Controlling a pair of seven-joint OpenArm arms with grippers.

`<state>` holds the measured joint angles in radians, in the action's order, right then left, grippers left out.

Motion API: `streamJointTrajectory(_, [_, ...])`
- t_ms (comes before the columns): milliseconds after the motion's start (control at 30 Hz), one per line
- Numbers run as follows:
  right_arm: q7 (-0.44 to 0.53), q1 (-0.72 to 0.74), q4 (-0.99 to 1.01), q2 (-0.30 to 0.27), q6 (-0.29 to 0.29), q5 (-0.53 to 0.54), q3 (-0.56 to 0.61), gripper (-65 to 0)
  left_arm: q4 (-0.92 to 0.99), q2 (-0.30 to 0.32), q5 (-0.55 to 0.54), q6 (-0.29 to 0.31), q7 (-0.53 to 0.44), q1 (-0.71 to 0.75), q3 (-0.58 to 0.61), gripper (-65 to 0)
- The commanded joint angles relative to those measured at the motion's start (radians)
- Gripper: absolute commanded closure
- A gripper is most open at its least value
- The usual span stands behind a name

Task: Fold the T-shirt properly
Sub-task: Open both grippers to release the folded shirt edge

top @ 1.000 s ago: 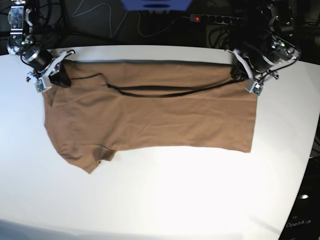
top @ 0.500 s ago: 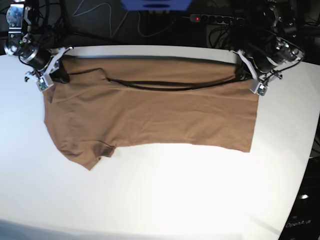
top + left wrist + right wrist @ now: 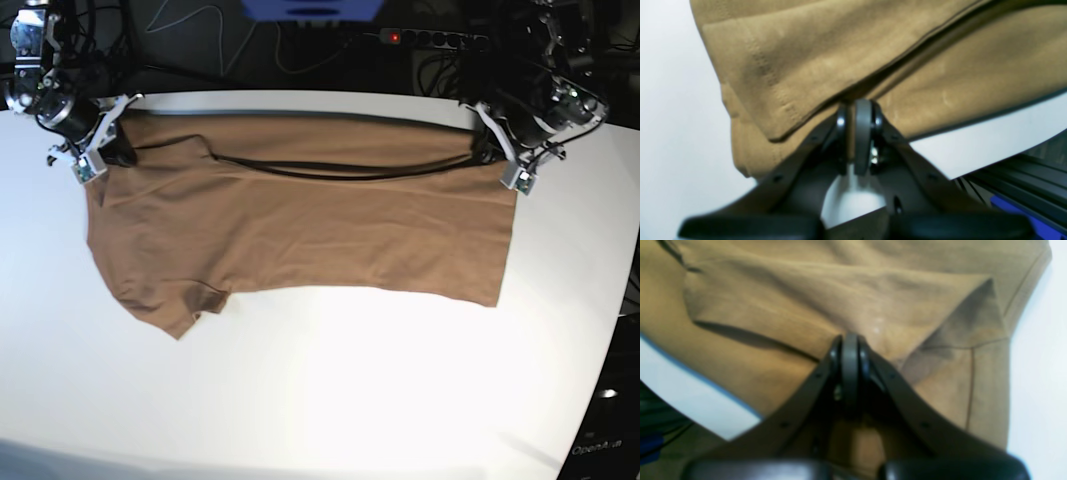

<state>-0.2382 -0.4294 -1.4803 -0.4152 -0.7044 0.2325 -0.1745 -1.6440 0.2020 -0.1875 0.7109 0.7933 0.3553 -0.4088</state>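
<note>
Left wrist: we see the left claw (image 3: pixel 858 110) pinched shut on the T-shirt (image 3: pixel 840 60) hem.
Right wrist: we see the right claw (image 3: pixel 850 343) clamped on a cloth fold.
Base: we note the T-shirt spread flat across the white surface (image 3: pixel 330 400), both far corners gripped.

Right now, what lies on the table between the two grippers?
In the base view, only the T-shirt spans the stretch between the right gripper and the left gripper. Its far edge is pinched by both, with a dark open fold running along it.
</note>
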Motion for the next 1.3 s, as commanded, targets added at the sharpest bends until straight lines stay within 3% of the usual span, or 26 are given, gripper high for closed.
streamJointTrajectory(0, [-0.020,0.002,-0.009,-0.021,0.016,-0.026,-0.009,-0.6,-0.006,0.012,0.039,-0.013,0.036,0.011,-0.003,-3.2])
streamJointTrajectory(433, [-0.002,-0.019,-0.184,-0.017,0.016,-0.026,-0.009,-0.3,-0.006,-0.011,0.036,-0.013,0.036,0.011,0.000,-3.1])
streamJointTrajectory(767, [-0.003,-0.019,-0.185,-0.017,0.016,-0.026,-0.006,-0.3,-0.022,-0.011,0.033,-0.013,0.030,0.011,0.001,-3.2])
streamJointTrajectory(867, [-0.003,-0.019,-0.184,-0.015,0.016,-0.026,-0.004,-0.3,-0.072,-0.036,0.039,-0.013,0.028,0.021,-0.003,-3.4])
streamJointTrajectory(933, [-0.003,-0.021,-0.184,-0.015,0.016,-0.026,-0.004,-0.3,-0.132,-0.045,0.039,-0.013,0.028,0.035,-0.003,-6.7])
streamJointTrajectory(1100, [-0.003,-0.021,-0.188,-0.015,0.016,-0.026,-0.009,-0.3,-0.252,-0.074,0.041,-0.013,0.036,0.047,-0.005,-23.1])
streamJointTrajectory(1267, [-0.003,-0.021,-0.190,-0.015,0.016,-0.026,-0.030,-0.1,-0.275,-0.078,0.038,-0.013,0.036,0.040,-0.003,-26.4])
